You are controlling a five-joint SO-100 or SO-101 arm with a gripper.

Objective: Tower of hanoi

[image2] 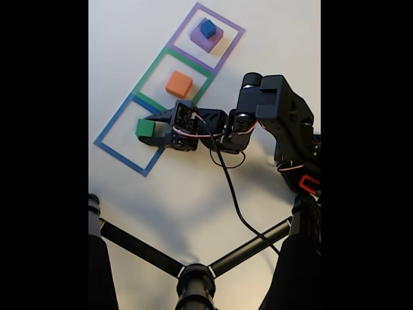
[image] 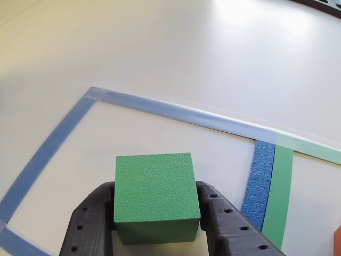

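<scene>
The end effector (image: pixel 157 224) is clamped on a green cube (image: pixel 156 197), one black finger (image: pixel 88 224) pressed against each side. In the fixed view the green cube (image2: pixel 145 128) sits inside the blue taped square (image2: pixel 122 132) on the white table (image2: pixel 193 194). An orange block (image2: pixel 179 84) lies in the neighbouring green square (image2: pixel 150 72). Farther on, a small blue cube (image2: pixel 207 28) rests atop a purple block (image2: pixel 205 40) inside the purple square (image2: pixel 232 29).
</scene>
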